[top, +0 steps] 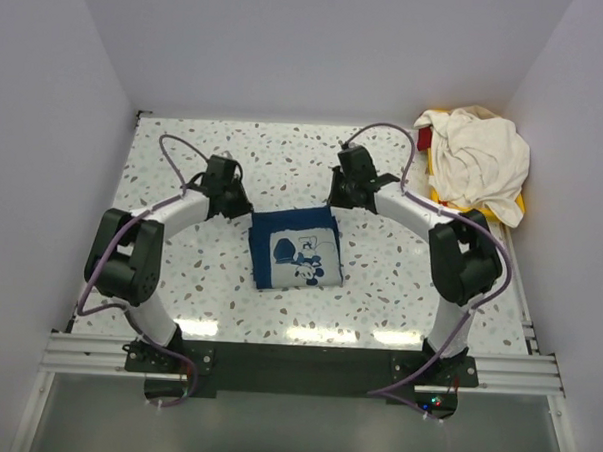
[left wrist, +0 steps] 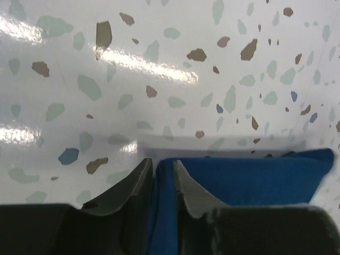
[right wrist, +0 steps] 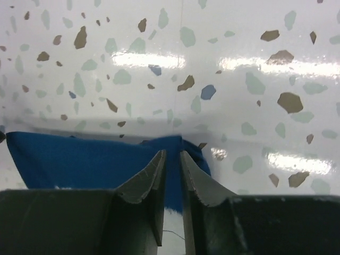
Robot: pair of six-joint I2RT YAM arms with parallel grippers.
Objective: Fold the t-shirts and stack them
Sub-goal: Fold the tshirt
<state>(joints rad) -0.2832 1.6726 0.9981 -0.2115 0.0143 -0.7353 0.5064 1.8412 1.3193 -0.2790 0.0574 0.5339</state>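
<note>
The dark navy t-shirt (top: pixel 294 249) lies folded into a small square in the middle of the table, its white cartoon print facing up. My left gripper (top: pixel 244 210) is slightly open just above its far left corner, with blue cloth (left wrist: pixel 163 212) showing between the fingers. My right gripper (top: pixel 335 200) is slightly open just above its far right corner, with blue cloth (right wrist: pixel 172 180) behind the fingers. The cream white t-shirt (top: pixel 479 157) lies crumpled in a heap at the back right.
A yellow plastic tray (top: pixel 509 211) sits under the cream shirt by the right wall. White walls stand at the left, back and right. The speckled table (top: pixel 179 291) runs to a metal rail at the near edge.
</note>
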